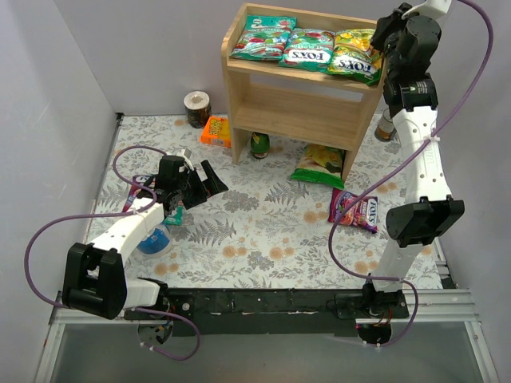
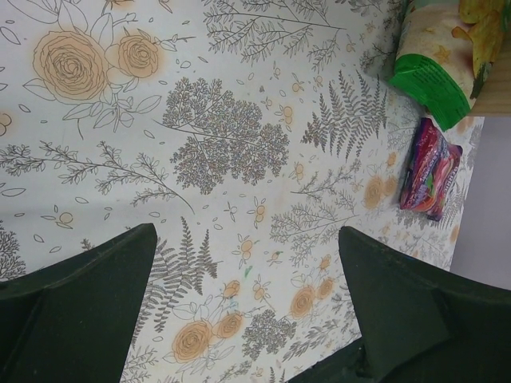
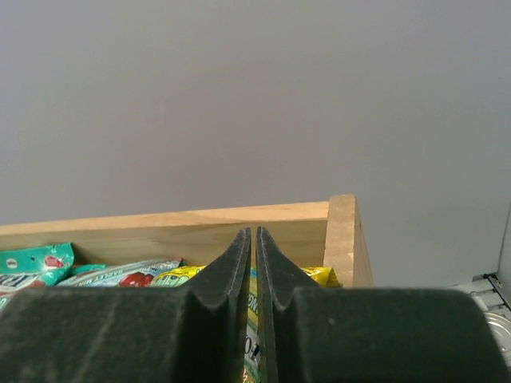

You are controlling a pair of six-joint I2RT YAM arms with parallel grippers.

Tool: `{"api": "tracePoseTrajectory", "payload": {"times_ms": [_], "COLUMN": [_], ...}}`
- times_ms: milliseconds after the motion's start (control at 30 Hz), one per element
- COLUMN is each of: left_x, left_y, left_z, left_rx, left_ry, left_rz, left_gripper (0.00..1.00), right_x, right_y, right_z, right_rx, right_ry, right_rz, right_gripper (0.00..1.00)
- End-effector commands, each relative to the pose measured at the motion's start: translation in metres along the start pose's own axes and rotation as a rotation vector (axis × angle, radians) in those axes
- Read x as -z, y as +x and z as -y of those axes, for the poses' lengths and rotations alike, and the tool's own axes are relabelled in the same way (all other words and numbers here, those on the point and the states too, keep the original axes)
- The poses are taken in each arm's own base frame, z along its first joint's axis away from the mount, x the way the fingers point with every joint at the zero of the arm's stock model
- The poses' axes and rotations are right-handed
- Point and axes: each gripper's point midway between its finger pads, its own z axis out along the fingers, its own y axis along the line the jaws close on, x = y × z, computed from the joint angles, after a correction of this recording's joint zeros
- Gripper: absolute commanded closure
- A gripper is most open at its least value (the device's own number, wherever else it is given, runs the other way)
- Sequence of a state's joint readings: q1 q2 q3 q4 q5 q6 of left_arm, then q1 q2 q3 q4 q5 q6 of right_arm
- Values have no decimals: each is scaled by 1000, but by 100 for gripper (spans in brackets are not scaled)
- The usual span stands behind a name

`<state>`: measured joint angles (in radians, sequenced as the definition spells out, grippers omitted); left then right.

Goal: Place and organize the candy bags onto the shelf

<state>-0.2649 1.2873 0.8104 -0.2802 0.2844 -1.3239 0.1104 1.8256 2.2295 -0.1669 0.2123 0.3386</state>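
Observation:
The wooden shelf (image 1: 299, 100) stands at the back. Its top tier holds two teal candy bags (image 1: 263, 37) (image 1: 307, 48) and a yellow-green one (image 1: 357, 54). My right gripper (image 1: 377, 36) is at the yellow-green bag's right end, just over it. In the right wrist view the gripper (image 3: 253, 231) is shut, and the yellow-green bag (image 3: 319, 275) lies beneath the fingers. A purple candy bag (image 1: 354, 211) (image 2: 431, 169) lies on the table at the right. A teal bag (image 1: 175, 214) shows partly under my left arm. My left gripper (image 1: 211, 182) (image 2: 246, 231) is open and empty above the floral cloth.
A larger green-and-yellow snack bag (image 1: 319, 166) (image 2: 435, 64) lies at the shelf's foot. An orange packet (image 1: 215, 130) and a can stand left of the shelf, and a bottle stands under it. A jar (image 1: 386, 126) is on its right. A blue object (image 1: 153, 239) lies under my left arm.

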Motion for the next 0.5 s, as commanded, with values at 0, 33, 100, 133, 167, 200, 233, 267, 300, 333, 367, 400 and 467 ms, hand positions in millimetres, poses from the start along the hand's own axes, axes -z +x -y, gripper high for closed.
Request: {"api": "tracePoseTrajectory", "payload": {"times_ms": [0,33,100,133,167,200,233,267,300,333,367,400,467], "left_x": [-1,-1,-1,-2,-2,-3,-3,-3,-3,-3,-3,-3,-2], "left_y": [-4,-4,-5,-4,-5,-4,-4,-4,-4,-3,-3,-3,-4], "left_z": [0,0,0,0,-1,-1,-2,-3,-3,-4,-5,-4,-4], "left_rx": [-21,-22,-24,-23,-23,-24,-22,-20,-22,-21,-21,-22,-23], "left_ry": [-2,-3,-4,-6,-8,-9,-13,-14,-15,-17,-19,-18,-21], "left_rz": [23,22,23,22,24,23,22,21,24,22,22,21,29], "left_gripper": [2,2,2,2,2,2,2,2,2,2,2,2,2], "right_x": [3,2,-2,-2,-3,-6,-5,-6,-8,-6,-5,-5,-4], "right_y": [-18,-17,-9,-9,-6,-2,3,5,12,15,15,18,20], "right_z": [0,-2,-5,-13,-15,-19,-29,-30,-33,-46,-41,-42,-39], "right_rx": [-22,-19,-19,-22,-25,-23,-14,-8,-2,-1,18,24,16], "right_ry": [56,56,66,52,55,51,43,64,67,54,107,127,183], "right_rz": [84,81,71,72,71,70,69,76,71,77,92,98,116], "right_gripper": [88,88,88,88,88,88,88,88,88,88,88,87,87]}}
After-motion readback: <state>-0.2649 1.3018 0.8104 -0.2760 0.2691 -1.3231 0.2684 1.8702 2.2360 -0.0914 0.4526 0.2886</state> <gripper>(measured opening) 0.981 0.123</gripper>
